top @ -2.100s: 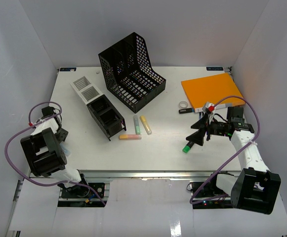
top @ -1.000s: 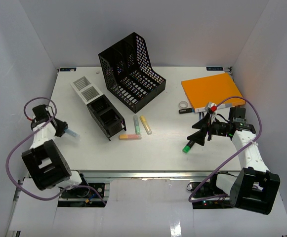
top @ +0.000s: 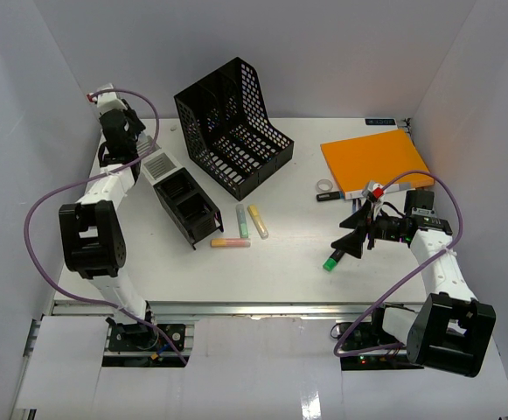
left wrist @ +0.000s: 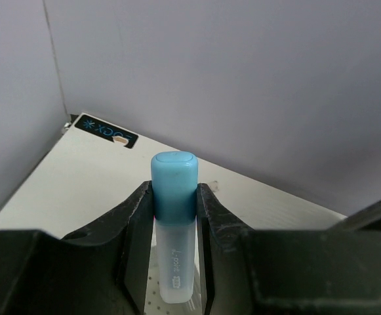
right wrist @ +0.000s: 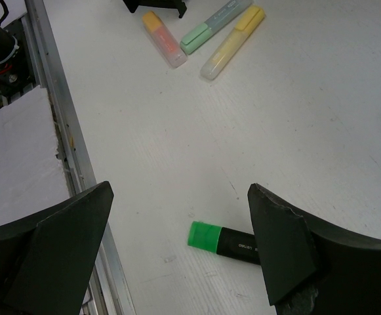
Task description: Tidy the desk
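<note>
The white desk (top: 297, 267) holds scattered stationery. My left gripper (top: 136, 143) is at the far left, above the white end of a long pen organizer (top: 177, 191). It is shut on a blue-capped translucent highlighter (left wrist: 174, 216), cap pointing out beyond the fingertips (left wrist: 174, 190). My right gripper (top: 351, 241) is open and empty, hovering over a black marker with a green cap (top: 331, 261). In the right wrist view that marker (right wrist: 226, 241) lies on the desk below and between the spread fingers of the gripper (right wrist: 178, 190).
A black mesh file rack (top: 232, 127) stands at the back. An orange notebook (top: 376, 160), a tape ring (top: 324, 185) and a small black item (top: 327, 197) lie at the right. Orange (top: 230, 242), green (top: 242, 221) and yellow (top: 258, 221) highlighters lie mid-desk.
My left arm has swung from the near left edge to the far left by the organizer, carrying the blue highlighter. The right arm has barely moved.
</note>
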Controlling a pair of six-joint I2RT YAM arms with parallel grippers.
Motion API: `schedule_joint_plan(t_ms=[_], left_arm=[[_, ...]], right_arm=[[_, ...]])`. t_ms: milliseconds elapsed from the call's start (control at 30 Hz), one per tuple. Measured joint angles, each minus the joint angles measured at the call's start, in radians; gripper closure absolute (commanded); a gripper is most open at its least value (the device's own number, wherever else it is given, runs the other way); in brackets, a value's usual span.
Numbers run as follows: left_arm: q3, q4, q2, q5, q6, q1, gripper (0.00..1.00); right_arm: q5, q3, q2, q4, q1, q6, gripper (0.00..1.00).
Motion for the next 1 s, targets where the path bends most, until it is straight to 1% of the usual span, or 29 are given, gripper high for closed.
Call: schedule_joint_plan(t_ms=[167,333,367,433,500,567,633,700,733,800,900,933,1000], left_arm=[[-0.011,0.051,0.048,-0.020,0.044,0.000,1.00],[-0.089,0.096,0.043,-0.018,0.062,-0.005,1.00],[-0.101,0.097,0.043,-0.016,0.065,-0.006,0.97],[-0.118,0.096,0.043,-0.009,0.070,-0.006,0.85],[-0.122,0.096,0.043,0.001,0.073,-0.006,0.69],[-0.122,0.097,0.043,0.010,0.074,-0.006,0.56],[-0.124,0.099,0.043,0.013,0.073,-0.006,0.39],[-0.133,0.101,0.042,0.015,0.070,-0.006,0.27],[-0.140,0.100,0.041,0.016,0.068,-0.006,0.23],[-0.153,0.095,0.037,0.020,0.064,-0.006,0.20],[-0.165,0.066,0.016,0.038,0.058,-0.006,0.19],[-0.165,0.054,0.004,0.048,0.056,-0.006,0.19],[-0.165,0.016,-0.035,0.079,0.053,-0.006,0.17]], right_arm=[[0.001,0.000,0.008,-0.003,0.000,-0.004,0.10],[0.001,0.000,0.025,-0.003,0.000,-0.008,0.10],[0.001,0.000,0.027,-0.003,0.000,-0.009,0.10],[0.001,0.000,0.028,-0.004,0.000,-0.013,0.10],[0.002,0.000,0.028,-0.007,0.000,-0.020,0.10],[0.002,0.000,0.028,-0.015,0.000,-0.026,0.10],[0.004,0.000,0.026,-0.021,0.000,-0.033,0.10],[0.006,0.000,0.025,-0.022,0.000,-0.042,0.10],[0.009,0.000,0.025,-0.022,0.000,-0.046,0.10],[0.020,0.000,0.024,-0.022,0.000,-0.048,0.10],[0.057,0.002,0.033,-0.014,0.018,-0.018,0.10],[0.088,0.008,0.043,-0.010,0.041,-0.001,0.10],[0.194,0.030,0.069,0.026,0.144,0.052,0.10]])
